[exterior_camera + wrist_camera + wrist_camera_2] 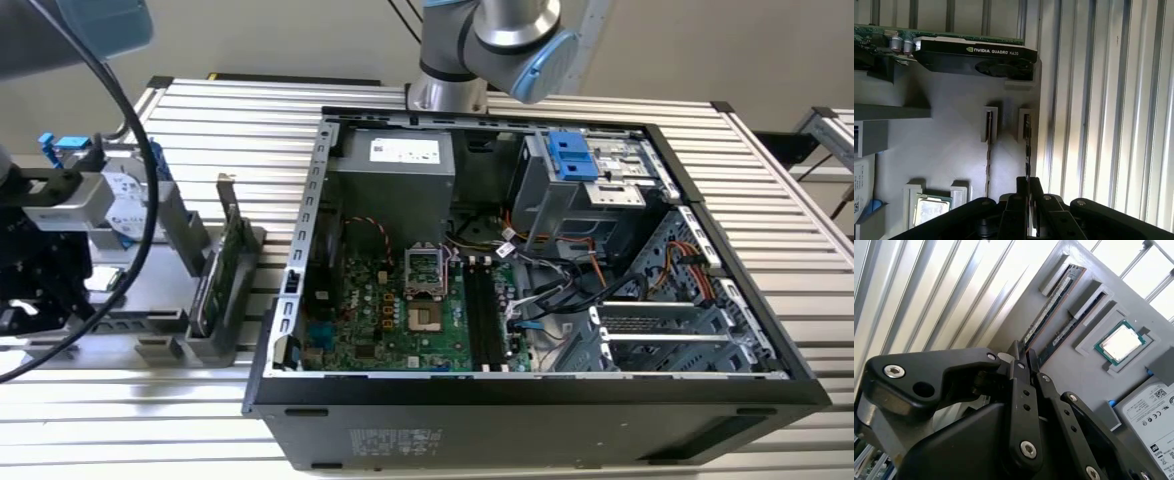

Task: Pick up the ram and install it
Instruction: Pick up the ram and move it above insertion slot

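1. Exterior view's left: I see the arm's wrist end low over the grey holder (160,345), which lies on the slatted surface (747,200). A graphics card (230,265) stands on edge in this holder.

2. Claw state: in both wrist views the claw (1029,184) is narrow. Its two fingers (1020,385) are nearly together, closed on the near end of the ram (1026,142).

3. Ram position: the ram stands on edge in the holder slot nearest the bare slats. Its far end sits in a raised grey socket. It is at the holder, apart from the case.

4. Neighbouring parts, second wrist view:
- A second stick (1069,325) lies parallel to the ram in the next slot, just beside it and clear of the fingers.
- A processor (1119,342) sits in a square recess past the second stick.
- A hard drive (1149,412) with a blue rail lies near the processor.

5. Exterior view's centre and right: the computer case (534,410) lies beside the holder with its open side up. Inside it I see the green motherboard (380,305) and, just to its right, the long black memory slots (483,310).
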Controlling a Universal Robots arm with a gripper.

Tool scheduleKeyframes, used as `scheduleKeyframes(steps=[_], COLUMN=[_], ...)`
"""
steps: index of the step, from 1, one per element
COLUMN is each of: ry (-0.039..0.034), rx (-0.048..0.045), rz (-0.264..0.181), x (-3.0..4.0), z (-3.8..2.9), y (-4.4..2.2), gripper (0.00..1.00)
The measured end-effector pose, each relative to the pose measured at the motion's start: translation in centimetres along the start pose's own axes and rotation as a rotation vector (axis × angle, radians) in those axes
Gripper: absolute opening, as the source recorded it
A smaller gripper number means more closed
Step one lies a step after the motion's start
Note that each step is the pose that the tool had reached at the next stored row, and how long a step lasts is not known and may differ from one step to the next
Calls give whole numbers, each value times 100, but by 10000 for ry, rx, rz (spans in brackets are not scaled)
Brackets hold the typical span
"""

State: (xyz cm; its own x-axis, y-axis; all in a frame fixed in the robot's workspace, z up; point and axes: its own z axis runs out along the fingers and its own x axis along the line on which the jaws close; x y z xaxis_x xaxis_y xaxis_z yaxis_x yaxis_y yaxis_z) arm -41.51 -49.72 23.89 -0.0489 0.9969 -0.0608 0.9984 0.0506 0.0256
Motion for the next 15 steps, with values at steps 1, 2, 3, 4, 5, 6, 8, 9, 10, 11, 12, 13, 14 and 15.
scheduleKeyframes(steps=[1,2,3,4,5,6,8,9,10,11,12,13,14,15], ry=[0,0,0,0,1,1,0,0,1,0,0,0,0,0], rx=[-1,-1,0,0,0,-1,1,0,0,0,0,0,-1,0], rz=[0,0,0,0,0,0,0,0,0,0,0,0,0,0], x=[0,0,-1,-1,-1,-1,-2,-2,-2,-2,-2,-3,-3,-3], z=[-3,-7,-11,-15,-18,-21,-28,-31,-33,-35,-38,-40,-43,-45], y=[0,0,0,0,0,1,1,1,1,1,1,1,1,1], gripper=[0,0,0,0,0,0,0,0,0,0,0,0,0,0])
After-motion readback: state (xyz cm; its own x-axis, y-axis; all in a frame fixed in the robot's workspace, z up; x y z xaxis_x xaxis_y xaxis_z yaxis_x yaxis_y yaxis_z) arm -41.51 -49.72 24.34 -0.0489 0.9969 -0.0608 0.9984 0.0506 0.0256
